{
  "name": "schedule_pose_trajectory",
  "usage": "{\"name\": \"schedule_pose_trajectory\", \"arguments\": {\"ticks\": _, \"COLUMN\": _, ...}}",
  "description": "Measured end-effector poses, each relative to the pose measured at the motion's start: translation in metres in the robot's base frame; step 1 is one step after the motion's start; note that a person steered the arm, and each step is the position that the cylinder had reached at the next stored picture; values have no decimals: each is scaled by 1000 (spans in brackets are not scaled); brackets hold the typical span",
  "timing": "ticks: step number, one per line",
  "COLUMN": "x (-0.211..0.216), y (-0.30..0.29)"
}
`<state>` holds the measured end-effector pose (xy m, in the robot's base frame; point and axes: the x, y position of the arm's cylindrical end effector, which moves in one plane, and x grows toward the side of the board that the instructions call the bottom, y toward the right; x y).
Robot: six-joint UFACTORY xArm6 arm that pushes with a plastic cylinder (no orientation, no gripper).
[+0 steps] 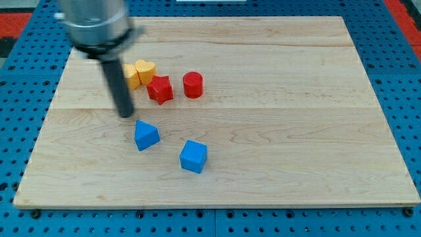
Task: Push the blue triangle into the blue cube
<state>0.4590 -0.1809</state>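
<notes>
The blue triangle point(146, 135) lies left of the board's middle. The blue cube point(194, 156) sits a short way to its lower right, with a small gap between them. My tip point(125, 115) rests on the board just above and to the left of the blue triangle, close to it but apart. The rod rises from the tip to the view's top left.
A red star point(160, 89), a red cylinder point(193, 85), a yellow heart point(145, 70) and an orange block point(132, 76) cluster above the blue blocks, right of the rod. The wooden board point(296, 131) lies on a blue pegboard.
</notes>
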Motion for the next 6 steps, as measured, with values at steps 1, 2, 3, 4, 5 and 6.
{"name": "schedule_pose_trajectory", "arguments": {"ticks": 1, "x": 57, "y": 41}}
{"name": "schedule_pose_trajectory", "arguments": {"ticks": 2, "x": 57, "y": 65}}
{"name": "schedule_pose_trajectory", "arguments": {"ticks": 3, "x": 25, "y": 36}}
{"name": "schedule_pose_trajectory", "arguments": {"ticks": 4, "x": 47, "y": 97}}
{"name": "schedule_pose_trajectory", "arguments": {"ticks": 5, "x": 65, "y": 90}}
{"name": "schedule_pose_trajectory", "arguments": {"ticks": 6, "x": 33, "y": 29}}
